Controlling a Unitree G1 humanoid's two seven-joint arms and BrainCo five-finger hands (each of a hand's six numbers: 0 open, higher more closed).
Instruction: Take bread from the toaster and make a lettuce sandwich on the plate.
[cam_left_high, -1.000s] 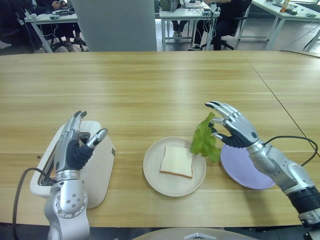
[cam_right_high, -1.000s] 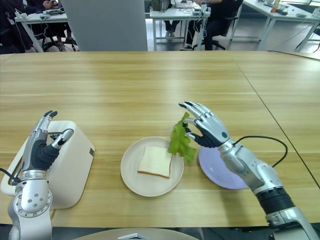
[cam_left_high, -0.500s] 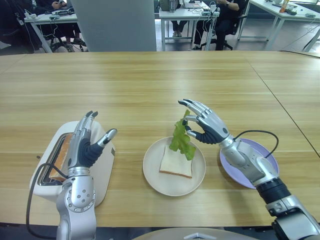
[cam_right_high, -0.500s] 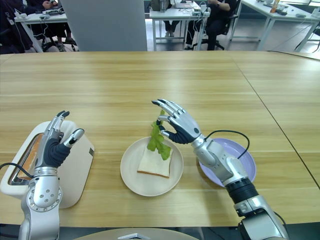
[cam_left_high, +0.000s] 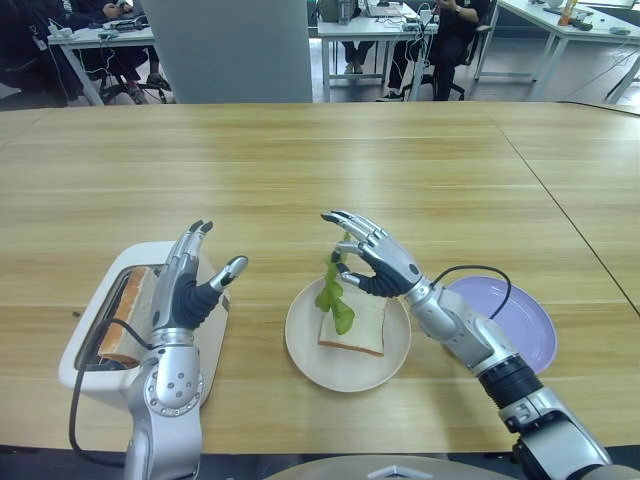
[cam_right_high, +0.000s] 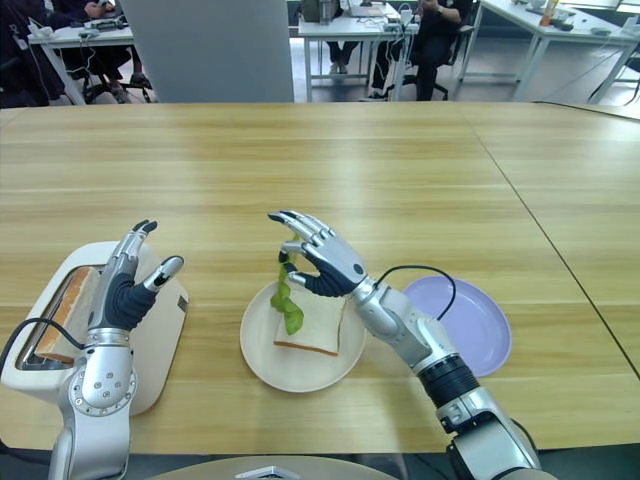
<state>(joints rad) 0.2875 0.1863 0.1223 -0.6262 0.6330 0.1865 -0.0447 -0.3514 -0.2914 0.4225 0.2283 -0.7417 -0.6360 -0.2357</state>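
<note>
Now the lettuce leaf (cam_left_high: 334, 297) hangs from my right hand (cam_left_high: 375, 262), pinched at its top end between thumb and fingertips while my other fingers fan out loosely above it. The leaf dangles long and narrow, and its lower tip comes down over the left edge of the bread slice (cam_left_high: 362, 326). I cannot tell whether tip and bread are touching.

That slice lies flat on the cream plate (cam_left_high: 310, 362), a little toward the plate's 3 o'clock side, with bare rim showing all around it. My right forearm crosses the plate's edge at about 3 o'clock.

At 3 o'clock from the cream plate, just beside it, sits a purple plate (cam_left_high: 525, 325). A black cable (cam_left_high: 470, 270) from my right arm loops over its far-left part.

At 9 o'clock from the cream plate stands the white toaster (cam_right_high: 160, 345), with a browned slice of bread (cam_right_high: 65, 315) upright in the slot farther from the plate. My left hand (cam_left_high: 190, 290) is raised over the toaster's right side, open, fingers pointing toward 12 o'clock, thumb out toward the plate, holding nothing. A dark cord (cam_left_high: 73, 400) curls beside the toaster at its 6 o'clock end.

All of it rests on the wooden table (cam_left_high: 300, 170).
</note>
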